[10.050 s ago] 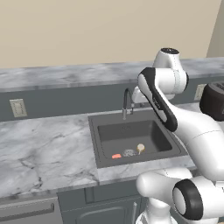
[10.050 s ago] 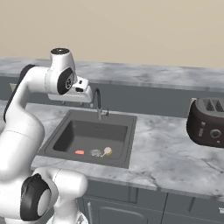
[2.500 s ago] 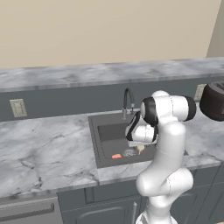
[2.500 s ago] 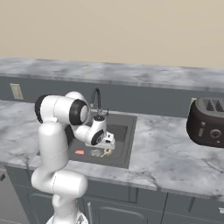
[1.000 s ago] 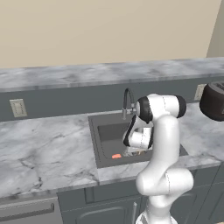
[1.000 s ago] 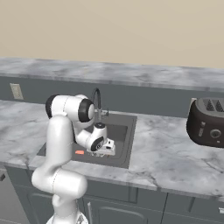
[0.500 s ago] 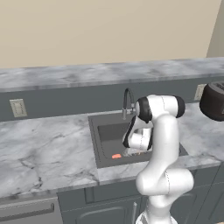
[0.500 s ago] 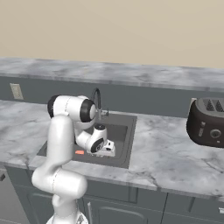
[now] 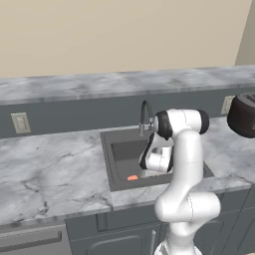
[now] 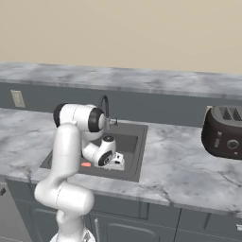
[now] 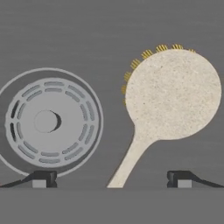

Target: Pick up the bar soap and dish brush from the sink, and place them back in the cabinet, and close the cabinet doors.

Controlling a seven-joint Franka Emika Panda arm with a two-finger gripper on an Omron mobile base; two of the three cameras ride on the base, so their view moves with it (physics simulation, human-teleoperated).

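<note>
Dark grey sink holds both items, and your arm is bent down into it. In the hand view you look straight down at the basin floor: the brush lies flat with its round cream head uppermost in that view, a fringe of yellow bristles showing along the head's edge, and its pale handle running down toward the bottom between the two fingertips. The metal drain sits just beside the brush, apart from it. Your gripper has its jaws spread wide and released, holding nothing; the handle's end lies between them, nearer the middle than either tip, with no contact visible.

From the left base view you can see the soap, a small coral block on the sink floor near the front wall, just beside the gripper and not touched by it. The faucet arches behind the arm. On the marble tabletop to the right stands a dark toaster, well apart from the sink.
</note>
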